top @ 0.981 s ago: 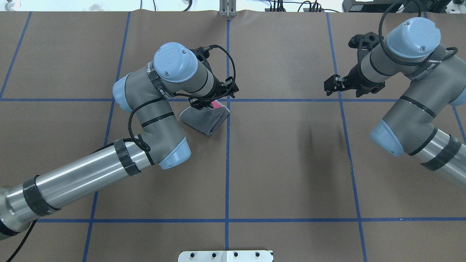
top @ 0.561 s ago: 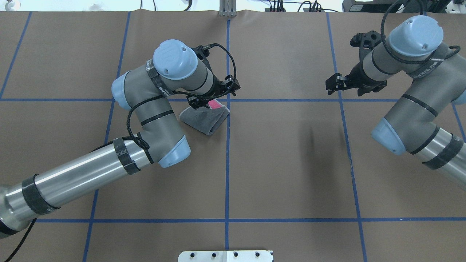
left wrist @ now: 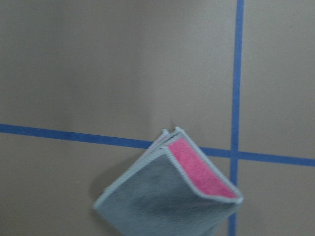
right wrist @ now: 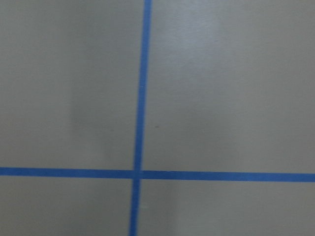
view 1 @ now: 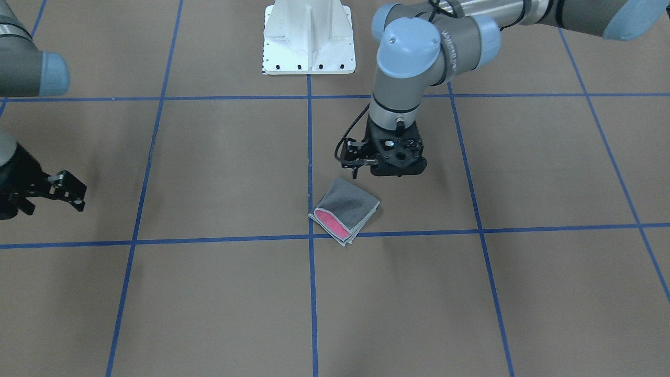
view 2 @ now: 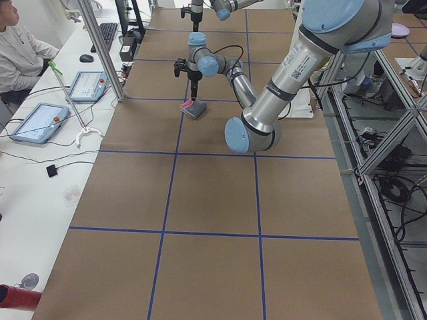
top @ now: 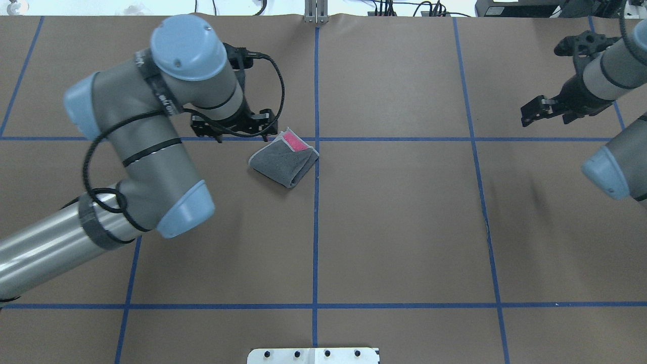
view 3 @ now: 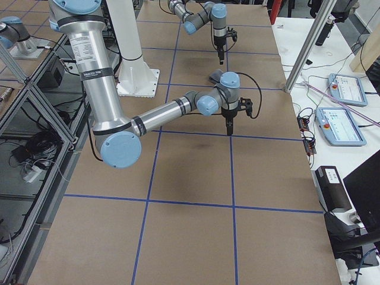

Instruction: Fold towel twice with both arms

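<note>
The towel point(top: 285, 161) lies folded into a small square on the brown table, next to the crossing of two blue tape lines. Its dark grey face is up, and one pink corner point(top: 293, 141) is turned back at the far side. In the left wrist view the towel point(left wrist: 162, 201) sits at the bottom of the frame. My left gripper point(top: 233, 130) hangs above the table just left of the towel and touches nothing; its fingers are open. My right gripper point(top: 566, 107) hovers far off at the right over bare table, its fingers also open.
The white pedestal base point(view 1: 309, 36) stands at the robot's side of the table. Blue tape lines point(top: 316, 227) divide the brown cover into squares. Tablets and cables point(view 2: 37, 120) lie on a side bench where a person sits.
My left arm has risen and swung left off the towel, uncovering more of the pink corner. The towel stays put. My right arm has pulled away to the right.
</note>
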Motion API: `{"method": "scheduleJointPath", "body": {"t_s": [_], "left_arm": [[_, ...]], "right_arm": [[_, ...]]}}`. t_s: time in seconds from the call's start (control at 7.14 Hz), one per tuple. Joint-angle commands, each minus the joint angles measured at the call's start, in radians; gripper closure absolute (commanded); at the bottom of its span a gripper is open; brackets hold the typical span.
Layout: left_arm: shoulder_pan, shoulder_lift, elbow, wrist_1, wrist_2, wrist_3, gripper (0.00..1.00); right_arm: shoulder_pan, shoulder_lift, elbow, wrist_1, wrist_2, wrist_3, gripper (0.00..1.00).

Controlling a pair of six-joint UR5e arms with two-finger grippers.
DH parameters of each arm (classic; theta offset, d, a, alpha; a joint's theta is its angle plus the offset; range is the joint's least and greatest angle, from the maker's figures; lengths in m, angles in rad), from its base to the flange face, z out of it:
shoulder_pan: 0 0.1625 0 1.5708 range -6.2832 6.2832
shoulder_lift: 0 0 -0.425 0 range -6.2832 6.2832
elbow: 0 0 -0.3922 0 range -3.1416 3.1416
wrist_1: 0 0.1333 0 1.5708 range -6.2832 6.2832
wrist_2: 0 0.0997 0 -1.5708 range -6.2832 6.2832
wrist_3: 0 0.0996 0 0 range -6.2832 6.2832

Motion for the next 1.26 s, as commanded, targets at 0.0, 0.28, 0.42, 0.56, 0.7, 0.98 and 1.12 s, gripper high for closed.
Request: {"method": "scheduleJointPath", "body": {"t_s": [0.0,0.28,0.42,0.56,0.7,0.98,1.12], "left_arm": [[-0.098,0.223,-0.188,0.054,-0.007,0.272,0.0],[-0.249,0.348,-0.201,0.053,-0.102,0.548,0.0],[-0.341,0.403,-0.193,0.053,-0.168,0.688,0.0],[-0.418,0.456,-0.187,0.051,-0.212,0.809,0.0],[-0.49,0.501,-0.182,0.054,-0.246,0.909,0.0],[-0.625,0.593,-0.118,0.041,-0.327,1.069,0.0],[-0.699,0.63,-0.078,0.035,-0.351,1.156,0.0]], "right_arm": [[0.134,-0.104,-0.005,-0.002,0.021,-0.245,0.0],[0.272,-0.172,-0.005,-0.077,0.023,-0.497,0.0],[0.359,-0.181,-0.006,-0.171,0.055,-0.643,0.0],[0.436,-0.181,-0.008,-0.264,0.064,-0.767,0.0],[0.499,-0.186,-0.008,-0.334,0.064,-0.831,0.0],[0.55,-0.271,-0.003,-0.337,0.087,-0.836,0.0],[0.556,-0.311,0.003,-0.335,0.124,-0.827,0.01]]}}
